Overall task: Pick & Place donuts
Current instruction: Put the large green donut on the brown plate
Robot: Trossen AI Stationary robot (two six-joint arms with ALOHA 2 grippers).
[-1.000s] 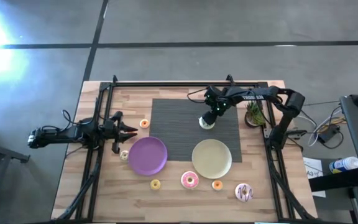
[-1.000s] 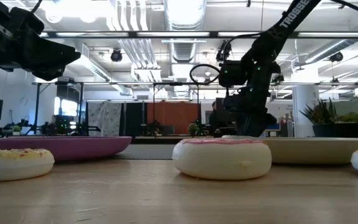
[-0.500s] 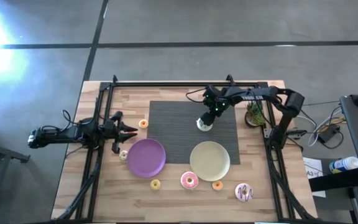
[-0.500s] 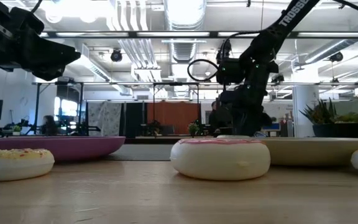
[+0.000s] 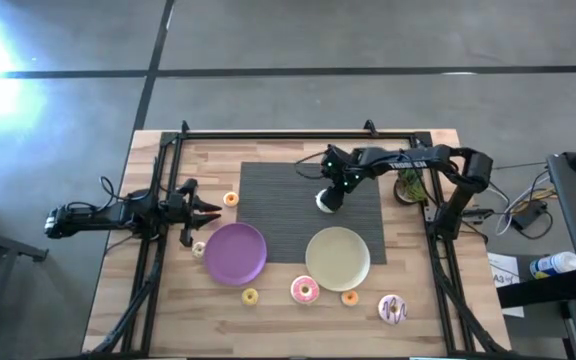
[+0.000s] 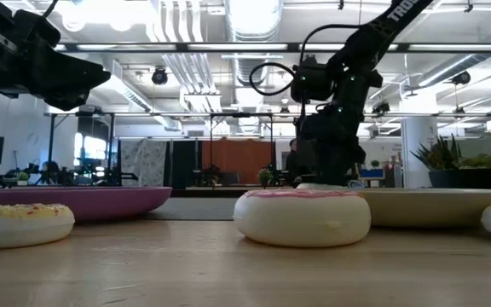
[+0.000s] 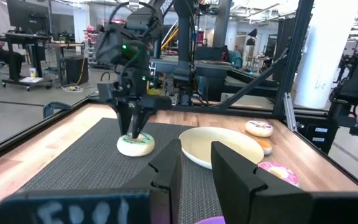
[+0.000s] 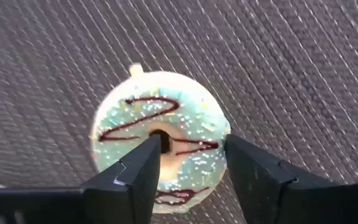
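Observation:
The green-white donut (image 5: pixel 324 201) lies flat on the dark mat (image 5: pixel 278 215). My right gripper (image 8: pixel 191 149) stands over it, pointing down, not yet shut on its ring. It also shows in the left wrist view as the donut (image 7: pixel 135 144) under the dark fingers. My left gripper (image 5: pixel 211 210) waits open and empty at the table's left, beside a tiny orange donut (image 5: pixel 232 199). The pink donut (image 5: pixel 305 290), yellow donut (image 5: pixel 250 296), second orange donut (image 5: pixel 349 297), purple-white donut (image 5: pixel 392 308) and pale donut (image 5: pixel 200 249) rest on the wood. My right gripper is open over one side of the green-white donut's ring (image 8: pixel 194 146). One finger (image 8: pixel 143 165) is above the centre hole and the other (image 8: pixel 247 168) is above the rim's outer edge. The fingers come from above, pointing down. The donut still lies flat on the mat.
The purple plate (image 5: pixel 236 253) and the pale-yellow plate (image 5: pixel 338 258) sit toward the near side, overlapping the mat's near edge. A small potted plant (image 5: pixel 407 184) stands by the mat's right edge. Black frame rails (image 5: pixel 158 260) run along both table sides.
My right gripper has moved a little toward the table's left over the mat, staying low above the green-white donut. The left arm has kept still.

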